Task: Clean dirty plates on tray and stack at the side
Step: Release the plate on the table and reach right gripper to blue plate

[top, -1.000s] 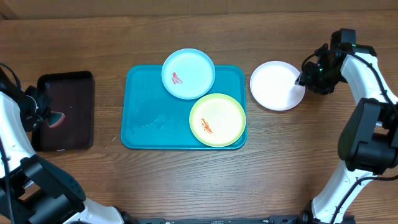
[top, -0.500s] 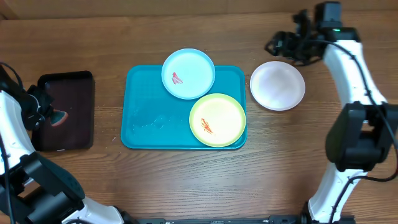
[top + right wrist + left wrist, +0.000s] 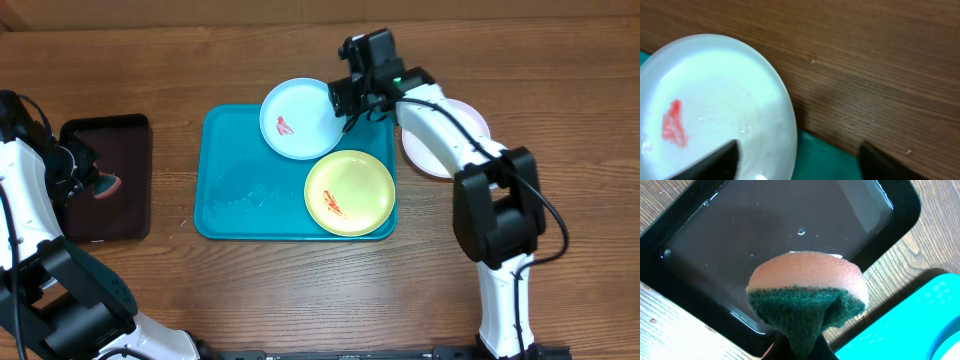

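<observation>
The turquoise tray (image 3: pixel 240 190) holds a light blue plate (image 3: pixel 295 118) with a red smear, lying over its far rim, and a yellow-green plate (image 3: pixel 350 192) with an orange smear. A white plate (image 3: pixel 425 155) lies on the table right of the tray, partly under my right arm. My right gripper (image 3: pixel 345 100) is open at the blue plate's right edge. In the right wrist view, the gripper (image 3: pixel 800 162) has one finger over the blue plate (image 3: pixel 715 110) and the other over the wood. My left gripper (image 3: pixel 90 185) is shut on a pink and green sponge (image 3: pixel 807 295).
A black tray (image 3: pixel 105 150) with water in it lies left of the turquoise tray, under the sponge. In the left wrist view the black tray (image 3: pixel 740 230) fills most of the frame, and a corner of the turquoise tray (image 3: pixel 910 325) shows at lower right.
My right arm has swung left from the white plate, which stays on the table, over to the blue plate's right edge. The left arm has barely moved.
</observation>
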`<state>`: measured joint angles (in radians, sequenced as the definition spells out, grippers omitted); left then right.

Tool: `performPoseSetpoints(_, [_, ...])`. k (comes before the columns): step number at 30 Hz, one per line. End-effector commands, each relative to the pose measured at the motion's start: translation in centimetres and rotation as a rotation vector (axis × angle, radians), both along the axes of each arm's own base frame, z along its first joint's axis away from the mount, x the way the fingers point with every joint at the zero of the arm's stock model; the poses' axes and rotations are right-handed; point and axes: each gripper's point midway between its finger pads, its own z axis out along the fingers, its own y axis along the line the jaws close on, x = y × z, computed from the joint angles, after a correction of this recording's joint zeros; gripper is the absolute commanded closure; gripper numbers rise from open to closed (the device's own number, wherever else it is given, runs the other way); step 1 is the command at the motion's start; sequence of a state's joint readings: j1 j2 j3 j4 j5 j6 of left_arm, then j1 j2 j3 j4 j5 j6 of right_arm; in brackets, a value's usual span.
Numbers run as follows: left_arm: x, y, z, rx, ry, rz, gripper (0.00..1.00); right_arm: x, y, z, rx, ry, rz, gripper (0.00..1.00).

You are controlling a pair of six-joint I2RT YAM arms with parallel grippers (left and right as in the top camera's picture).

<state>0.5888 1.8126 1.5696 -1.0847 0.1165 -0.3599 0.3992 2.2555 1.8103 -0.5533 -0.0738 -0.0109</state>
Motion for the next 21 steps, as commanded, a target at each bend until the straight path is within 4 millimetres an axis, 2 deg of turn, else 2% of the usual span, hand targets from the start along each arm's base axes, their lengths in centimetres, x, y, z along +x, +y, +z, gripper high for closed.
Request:
performPoseSetpoints(1, [0.3,-0.1,-0.3,-0.008,-0.005,-0.027,0.96,0.6,-0.5,-1.3,-0.048,-0.014,-0.013,0.47])
performPoseSetpoints(4, [0.4,-0.1,-0.3,-0.006,-0.008,-0.027,0.96,0.4,0.6,-2.0,-0.031,-0.008,0.023,0.54])
performPoseSetpoints(11, [0.4,0.0,-0.2,-0.004,-0.010,-0.027,0.96,0.5,2.2,-1.5,-0.009,-0.042,0.073,0.56])
performPoseSetpoints(17, [0.5,0.0,-0.2,-0.004,-0.011,-0.027,0.96,0.1,2.3,-3.1,-0.021,-0.012,0.076,0.59])
performPoseSetpoints(21, [0.4,0.0,-0.2,-0.004,-0.010,-0.026,0.96,0.0,2.3,-3.3,-0.023,-0.006,0.078,0.66])
